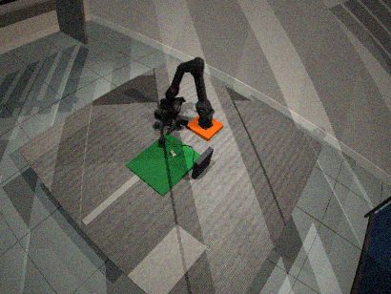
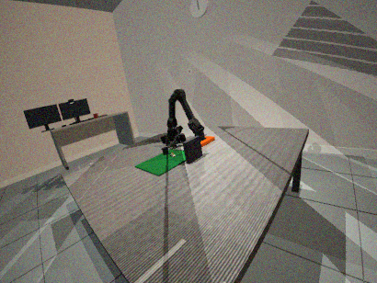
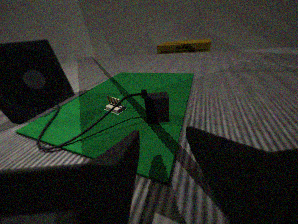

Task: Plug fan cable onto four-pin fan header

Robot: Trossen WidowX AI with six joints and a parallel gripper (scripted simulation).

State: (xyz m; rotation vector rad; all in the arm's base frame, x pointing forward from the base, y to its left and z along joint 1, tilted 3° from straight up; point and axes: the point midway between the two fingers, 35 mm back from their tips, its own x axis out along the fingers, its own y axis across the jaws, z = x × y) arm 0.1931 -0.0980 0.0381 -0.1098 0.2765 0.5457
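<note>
The plug [image 3: 159,107] is a dark block in the wrist view, beyond the fingertips and over the green board [image 3: 165,82] [image 1: 159,181] [image 2: 158,167]. Whether it touches the board is unclear. My gripper [image 3: 162,133] is open, with a finger on each side of the lower view and nothing between the tips. In the top and exterior views it is low by the board's back corner. The pale header [image 3: 115,106] [image 1: 173,153] [image 2: 173,155] with upright pins stands left of the plug in the wrist view. A thin black cable [image 3: 85,129] loops from the plug toward the dark fan [image 3: 22,80] [image 1: 202,162] [image 2: 192,150].
The fan stands upright at the board's side edge. The arm's orange base plate [image 1: 208,135] [image 2: 209,141] is behind the fan in the exterior view. A yellow bar [image 3: 184,47] lies far off in the wrist view. Strong shadow bands cross the table and board.
</note>
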